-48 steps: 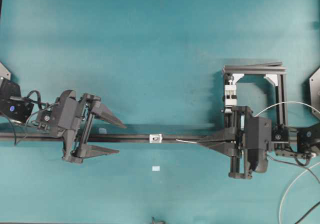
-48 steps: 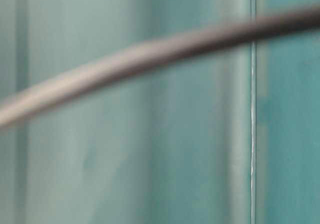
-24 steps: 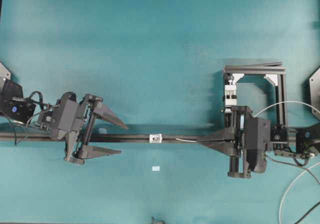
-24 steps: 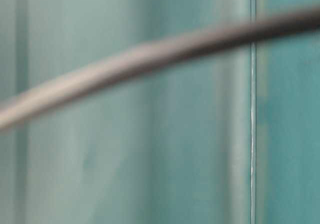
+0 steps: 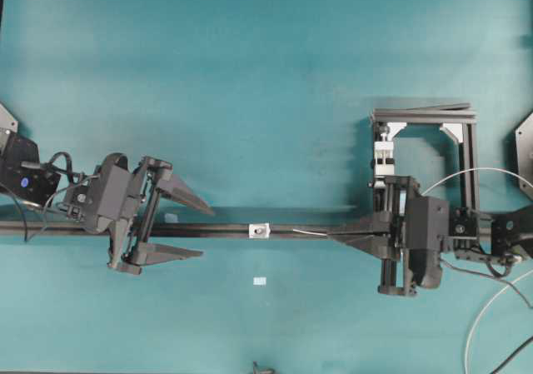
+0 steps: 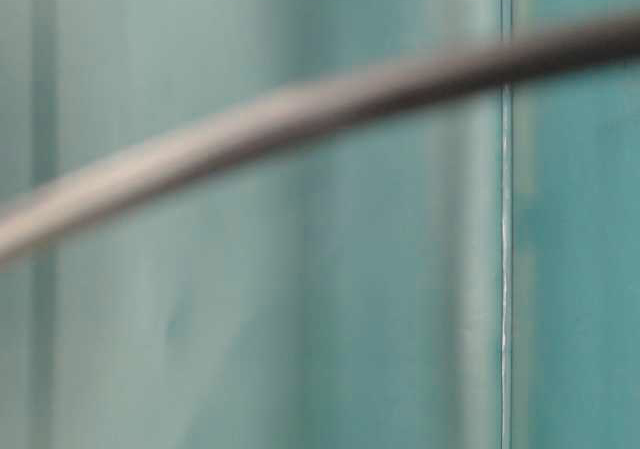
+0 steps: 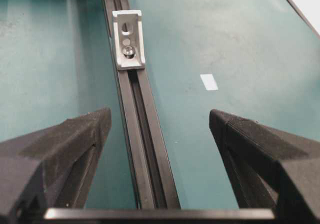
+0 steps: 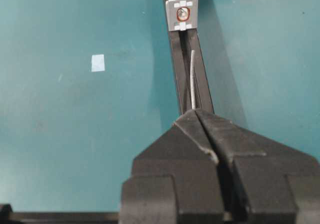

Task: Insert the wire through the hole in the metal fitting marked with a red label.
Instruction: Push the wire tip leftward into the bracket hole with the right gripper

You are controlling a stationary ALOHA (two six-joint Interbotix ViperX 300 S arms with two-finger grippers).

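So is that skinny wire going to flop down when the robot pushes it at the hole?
Probably not much. The wire sticks straight out of the shut right gripper over the rail with only a slight bow, so it looks fairly stiff. Being so thin, it may bend if its tip misses the hole and hits the metal fitting.

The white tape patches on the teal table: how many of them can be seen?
1. A small white patch lies on the table, apart from the black rail, just below the metal fitting in the overhead view. Others may be hidden under the arms.
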